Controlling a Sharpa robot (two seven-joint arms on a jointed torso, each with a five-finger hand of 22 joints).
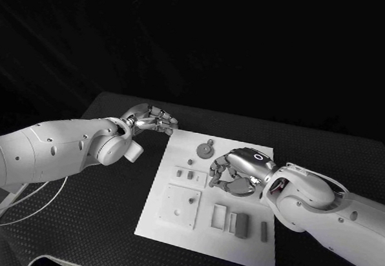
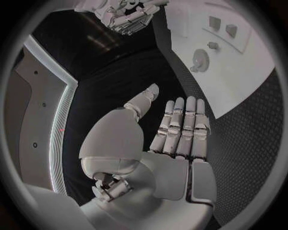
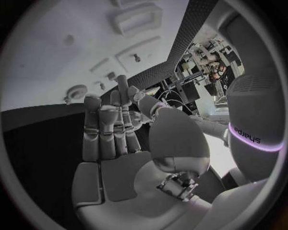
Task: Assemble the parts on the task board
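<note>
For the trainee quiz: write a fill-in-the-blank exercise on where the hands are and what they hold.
1. The right hand hovers over the white ____.
2. The left hand, off the task board's far corner, is over the ____ table.
3. The left hand's fingers lie straight and hold ____.
4. The round part lies near the board's ____ edge.

Missing words: task board; black; nothing; far

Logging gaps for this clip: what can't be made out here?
- Head view: the right hand covers part of the board; any part beneath is hidden.
- Head view: the parts are too small to show fine detail.
- Left wrist view: the board's far end is cut off by the circle's rim.
</note>
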